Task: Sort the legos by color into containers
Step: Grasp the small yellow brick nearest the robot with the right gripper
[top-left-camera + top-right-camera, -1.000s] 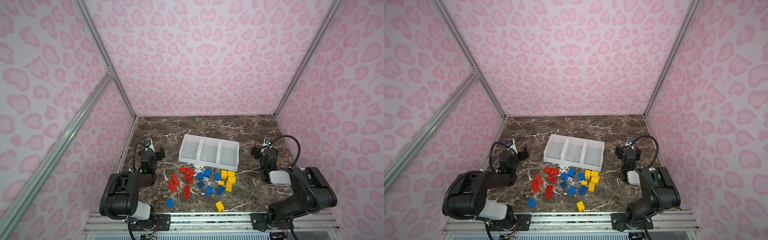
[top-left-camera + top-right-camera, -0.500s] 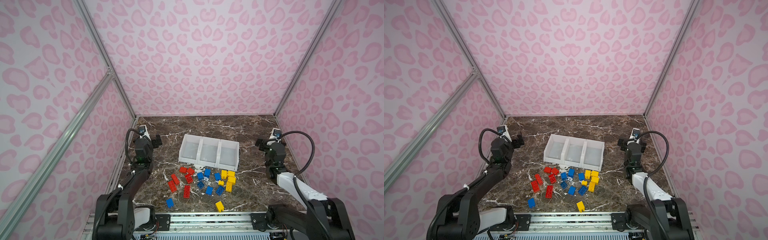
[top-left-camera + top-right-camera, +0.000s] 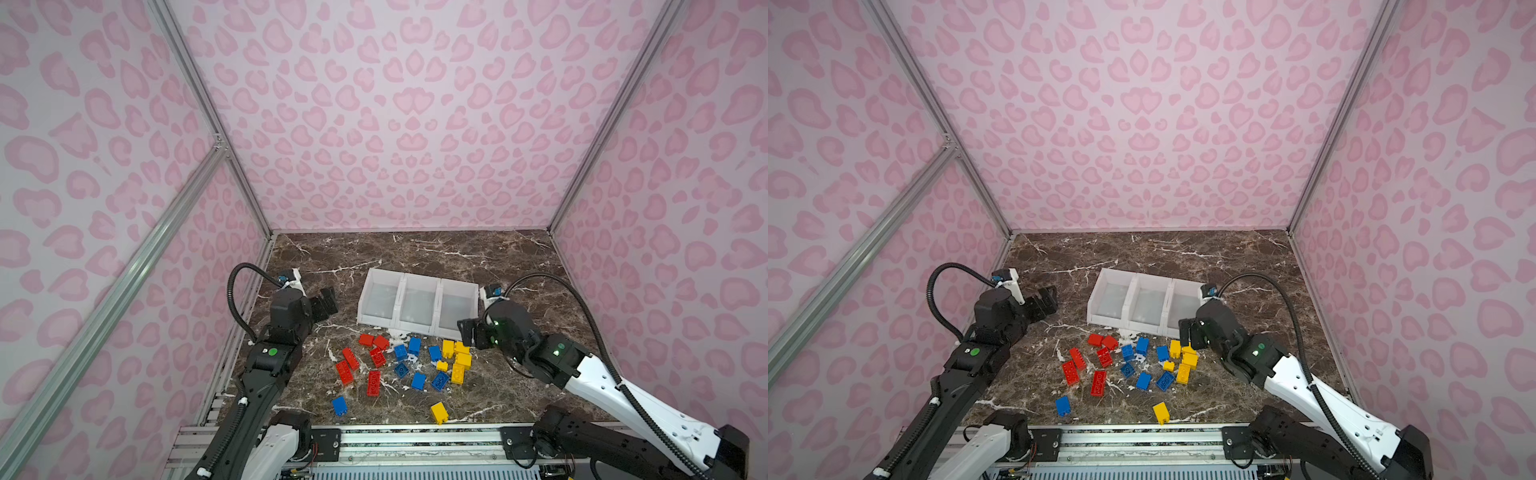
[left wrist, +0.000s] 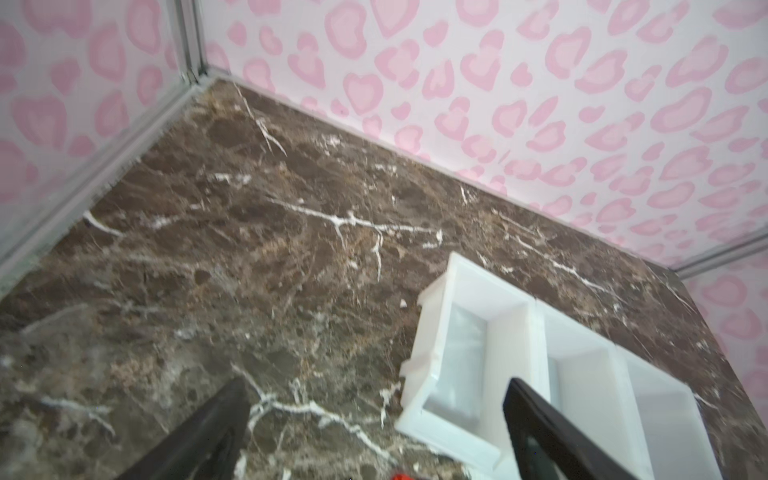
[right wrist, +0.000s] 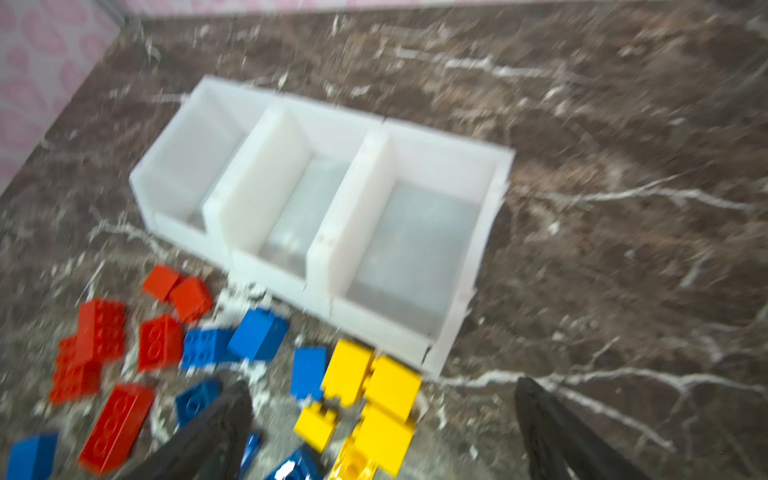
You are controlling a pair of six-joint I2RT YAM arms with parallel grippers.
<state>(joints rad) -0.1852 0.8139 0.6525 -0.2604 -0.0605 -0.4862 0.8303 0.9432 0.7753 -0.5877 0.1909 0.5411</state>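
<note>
The legos lie loose on the marble table (image 3: 415, 253), just in front of the containers (image 3: 399, 303). The red legos (image 3: 373, 383) are on the left, the blue legos (image 3: 418, 380) in the middle and the yellow legos (image 3: 462, 359) on the right. A stray blue brick (image 3: 339, 406) and a stray yellow brick (image 3: 439, 412) sit apart, nearer the front rail (image 3: 415, 434). The yellow legos farthest back lie just beside the front wall of the right-hand bin. Bare marble runs from the containers to the back wall (image 3: 407, 124) and out to both side walls. The right gripper (image 3: 471, 332) hovers at the near right corner of the containers, just beside the yellow legos, its jaws spread wide with nothing between them. The left gripper (image 3: 330, 300) hangs left of the containers with a strip of bare marble between, jaws equally wide and holding nothing. Since half a second ago the right gripper has swung in from near the right wall toward the yellow legos. The left gripper has risen and moved a little sideways, and the bricks and bins lie where they did.
</note>
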